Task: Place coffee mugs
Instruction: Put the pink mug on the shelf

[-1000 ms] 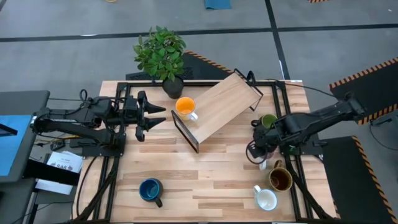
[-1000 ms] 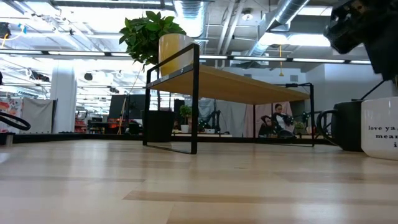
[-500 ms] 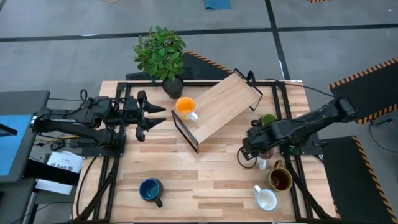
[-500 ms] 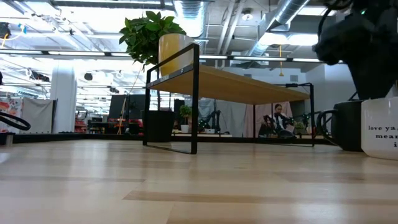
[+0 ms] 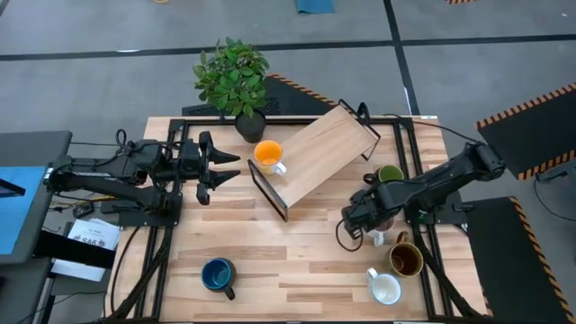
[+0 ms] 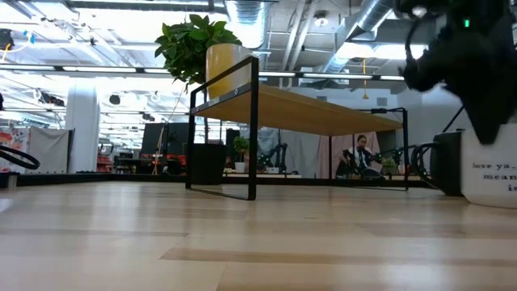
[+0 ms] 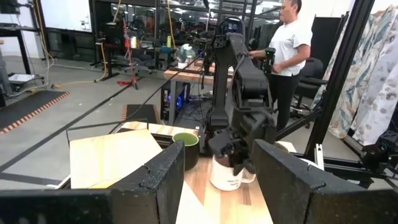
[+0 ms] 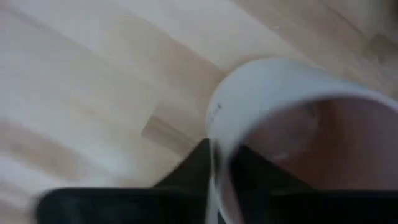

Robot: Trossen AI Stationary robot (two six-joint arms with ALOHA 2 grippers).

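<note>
The right gripper (image 5: 358, 219) has come down onto the pale pink mug (image 7: 227, 174) over the last second and is closing on it, its rim between the fingers as the right wrist view shows, one dark finger inside the wall and one outside. That mug now sits just beside the dark green mug (image 5: 389, 175), seen from the left wrist view as touching or nearly touching the tabletop, though I cannot say for certain whether it is lifted clear. So the step in hand looks like the grasp of the pink mug, before the carry toward the wooden shelf (image 5: 317, 157), where the orange mug (image 5: 268, 155) already stands by its far end. Over on the left, the left gripper (image 5: 225, 170) waits with its fingers spread apart and nothing between them. The brown-olive mug (image 5: 406, 259) and the white mug (image 5: 385, 288) stand near the right front corner, the dark blue mug (image 5: 217, 274) near the front on the left. Next, I'd judge, the arm needs height enough to clear the shelf's black frame, and a steady pinch so the mug does not tip.
</note>
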